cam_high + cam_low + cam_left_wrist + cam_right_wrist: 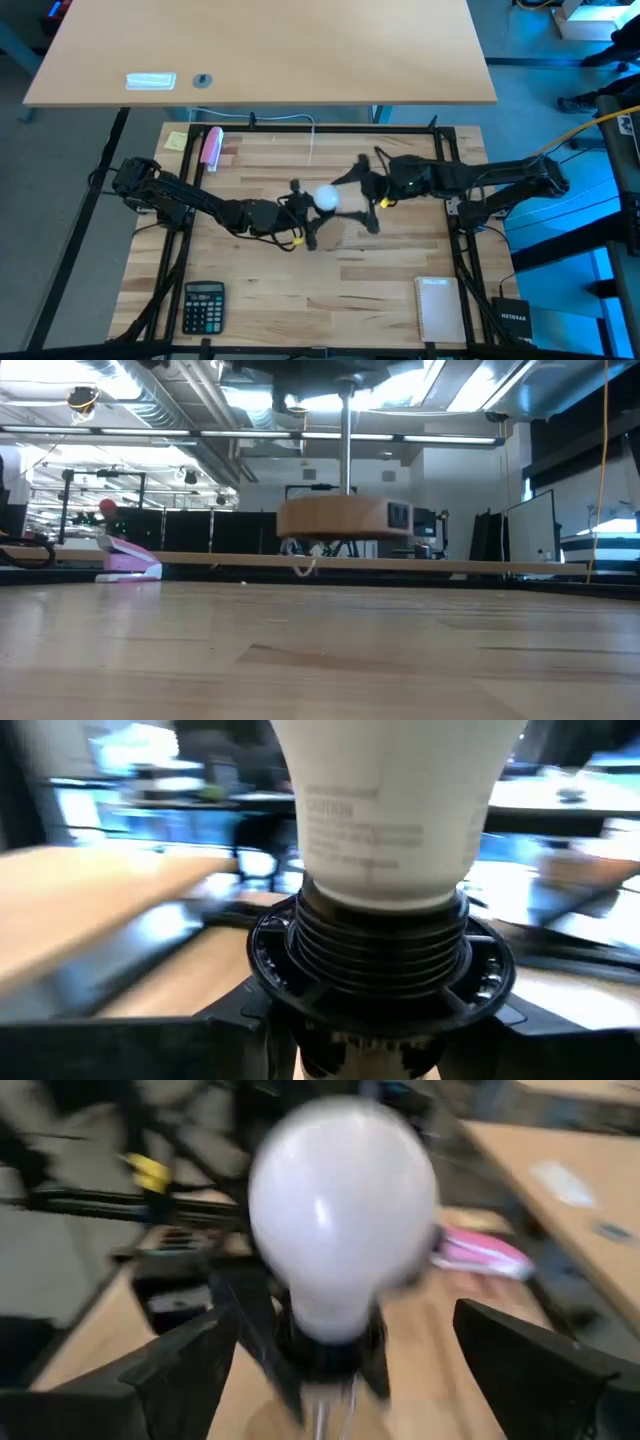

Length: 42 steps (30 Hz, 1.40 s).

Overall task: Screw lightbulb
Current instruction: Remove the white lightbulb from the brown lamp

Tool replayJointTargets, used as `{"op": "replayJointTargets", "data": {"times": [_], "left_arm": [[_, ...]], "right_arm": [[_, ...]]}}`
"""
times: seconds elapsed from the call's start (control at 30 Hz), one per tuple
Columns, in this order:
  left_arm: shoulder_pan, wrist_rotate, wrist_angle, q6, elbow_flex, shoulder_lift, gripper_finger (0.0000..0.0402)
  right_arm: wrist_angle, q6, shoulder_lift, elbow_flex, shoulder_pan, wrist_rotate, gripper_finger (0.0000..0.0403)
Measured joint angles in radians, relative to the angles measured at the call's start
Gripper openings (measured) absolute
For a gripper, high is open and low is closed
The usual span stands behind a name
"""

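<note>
One white frosted lightbulb (326,198) was held in the air above the middle of the wooden tabletop (300,290), between the two dark arms, its long axis upright: globe up, ribbed screw base down in a black socket (380,970). The left wrist view showed the threads partly seated in the socket's collar, with grey print on the bulb's neck. From the low camera, a round wooden disc (345,517) hung above the tabletop, apart from it, a dark stem rising from its middle. The left end effector (300,215) reached in from the left and met the socket assembly just under the bulb; its fingers were clamped on it. The right end effector (340,1370) came in from the right, its two dark fingers (190,1370) spread wide on either side of the globe without touching it. Elsewhere lay one dark calculator (203,306) at the near left corner, one pale notepad (437,308) at the near right, one pink stapler (212,146) at the far left, and one yellow sticky note (176,140) beside it.
</note>
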Motion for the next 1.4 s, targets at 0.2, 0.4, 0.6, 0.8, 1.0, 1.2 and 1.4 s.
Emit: {"op": "replayJointTargets", "data": {"times": [0.2,0.4,0.6,0.8,1.0,1.2,1.4], "left_arm": [[0.022,-0.265,0.018,0.061,0.033,-0.002,0.0153],[0.041,-0.280,0.017,0.057,0.041,-0.002,0.0153],[0.034,-0.279,0.013,0.066,0.041,-0.002,0.0153],[0.020,-0.279,0.003,0.084,0.041,-0.002,0.0153],[0.016,-0.267,0.004,0.085,0.041,-0.002,0.0153],[-0.007,-0.199,-0.002,0.094,0.041,-0.002,0.0153],[-0.022,0.094,0.008,0.108,0.041,-0.002,0.0153]], "right_arm": [[0.022,0.046,-0.030,0.000,-0.001,0.225,0.0356],[0.282,0.044,0.069,-0.028,-0.001,0.259,0.0341],[0.452,0.006,0.158,-0.028,-0.001,0.331,0.0328],[0.507,-0.055,0.174,-0.028,-0.002,0.343,0.0301],[0.486,-0.063,0.170,-0.028,-0.002,0.325,0.0243],[0.427,-0.056,0.151,-0.028,-0.001,0.203,0.0243],[0.378,-0.044,0.114,-0.028,-0.003,-0.187,0.0243]]}}
